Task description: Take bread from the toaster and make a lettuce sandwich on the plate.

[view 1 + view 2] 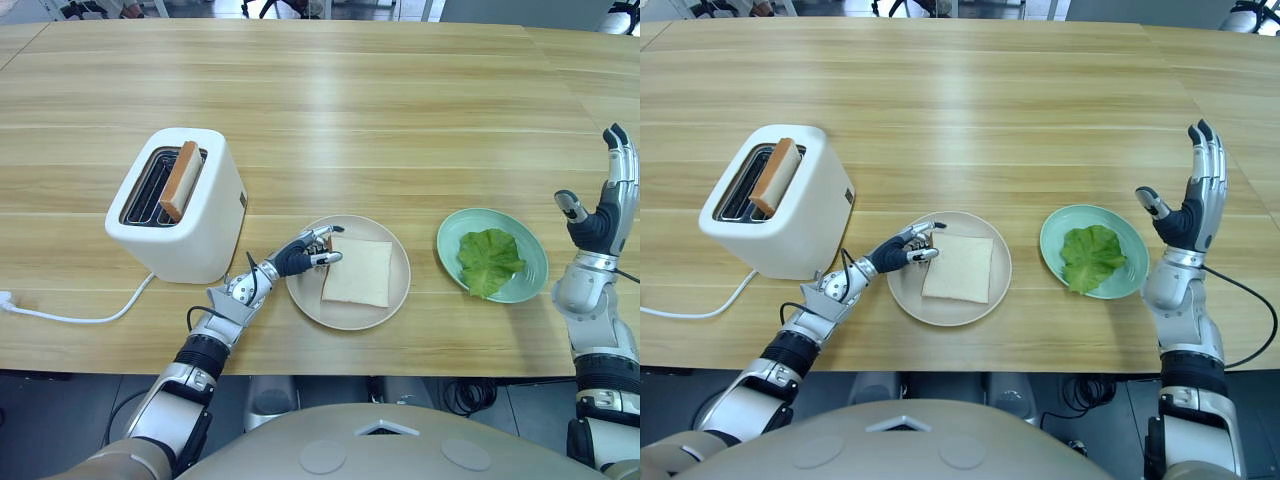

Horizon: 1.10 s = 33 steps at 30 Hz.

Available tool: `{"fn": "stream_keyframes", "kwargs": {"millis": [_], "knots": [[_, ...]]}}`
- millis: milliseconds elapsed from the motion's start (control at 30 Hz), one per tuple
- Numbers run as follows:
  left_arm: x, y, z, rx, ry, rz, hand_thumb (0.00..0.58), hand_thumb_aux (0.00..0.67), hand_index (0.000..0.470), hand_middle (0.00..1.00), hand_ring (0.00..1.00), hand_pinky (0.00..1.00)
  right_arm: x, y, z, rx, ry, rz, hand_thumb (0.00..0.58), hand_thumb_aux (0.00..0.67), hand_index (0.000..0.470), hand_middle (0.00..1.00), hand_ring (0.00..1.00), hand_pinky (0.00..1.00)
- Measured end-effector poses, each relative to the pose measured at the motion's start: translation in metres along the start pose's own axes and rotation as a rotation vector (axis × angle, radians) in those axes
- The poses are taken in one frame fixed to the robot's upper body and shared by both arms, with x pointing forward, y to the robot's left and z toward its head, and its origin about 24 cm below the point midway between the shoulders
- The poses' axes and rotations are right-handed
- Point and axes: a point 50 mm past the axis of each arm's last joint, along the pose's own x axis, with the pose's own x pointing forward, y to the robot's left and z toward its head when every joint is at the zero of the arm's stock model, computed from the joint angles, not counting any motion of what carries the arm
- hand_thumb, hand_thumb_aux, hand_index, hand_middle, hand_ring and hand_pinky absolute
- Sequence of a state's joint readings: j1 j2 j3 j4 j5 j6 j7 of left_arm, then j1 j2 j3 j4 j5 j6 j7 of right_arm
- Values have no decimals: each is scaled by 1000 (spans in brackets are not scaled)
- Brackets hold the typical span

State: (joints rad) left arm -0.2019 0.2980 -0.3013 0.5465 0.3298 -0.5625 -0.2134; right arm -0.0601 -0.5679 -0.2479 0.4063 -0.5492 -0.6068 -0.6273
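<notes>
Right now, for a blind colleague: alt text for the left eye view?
The left hand pinches a bread slice on the beige plate. A second slice stands in the toaster; lettuce lies on a green plate near the right hand.

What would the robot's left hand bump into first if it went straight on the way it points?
Probably the bread slice on the beige plate; the left hand sits at its corner, possibly touching it.

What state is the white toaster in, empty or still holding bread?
Still holding bread: one brown-crusted slice stands upright in one slot of the white toaster, its top poking above the rim. The other slot looks empty.
</notes>
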Motion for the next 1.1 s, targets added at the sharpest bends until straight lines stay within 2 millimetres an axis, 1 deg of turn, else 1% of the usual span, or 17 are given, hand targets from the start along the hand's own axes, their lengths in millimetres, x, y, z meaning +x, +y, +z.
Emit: {"fn": "stream_keyframes", "kwargs": {"millis": [33,67,133,233,367,400,467,567,667,833,933,1033,1067,1100], "knots": [[-1,2,-1,22,6,6,0,0,0,0,0,0,0,0,-2,-36,-4,22,0,0,0,0,0,0],[-5,4,-3,59,13,20,0,0,0,0,0,0,-2,-1,-6,-117,-15,77,0,0,0,0,0,0],[-8,7,-3,110,18,31,0,0,0,0,0,0,-5,1,-9,-200,-30,160,0,0,0,0,0,0],[-11,14,-1,208,14,64,0,0,0,0,0,0,-15,15,-19,-334,-30,382,0,0,0,0,0,0],[-12,18,4,273,-3,94,0,0,0,0,0,0,-39,31,-36,-416,48,578,0,0,0,0,0,0],[-12,19,7,279,-11,100,0,0,0,0,0,0,-43,33,-41,-435,67,611,0,0,0,0,0,0],[-15,18,11,282,-25,117,0,0,0,0,0,0,-48,36,-44,-453,79,665,0,0,0,0,0,0],[-16,21,18,290,-51,146,0,0,0,0,0,0,-52,40,-44,-445,76,712,0,0,0,0,0,0],[-18,29,25,298,-71,200,0,0,0,0,0,0,-50,42,-40,-443,63,723,0,0,0,0,0,0],[-28,44,26,271,-65,314,0,0,0,0,0,0,-44,32,-40,-497,49,709,0,0,0,0,0,0],[-33,50,23,257,-49,364,0,0,0,0,0,0,-44,31,-40,-505,51,712,0,0,0,0,0,0],[-36,51,21,245,-37,381,0,0,0,0,0,0,-47,32,-43,-520,69,723,36,21,14,0,0,0],[-37,50,20,243,-34,383,0,0,0,0,0,0,-48,32,-45,-526,77,727,36,21,14,0,0,0],[-38,50,20,241,-31,383,0,0,0,0,0,0,-49,32,-47,-533,85,731,58,34,23,0,0,0]]}}
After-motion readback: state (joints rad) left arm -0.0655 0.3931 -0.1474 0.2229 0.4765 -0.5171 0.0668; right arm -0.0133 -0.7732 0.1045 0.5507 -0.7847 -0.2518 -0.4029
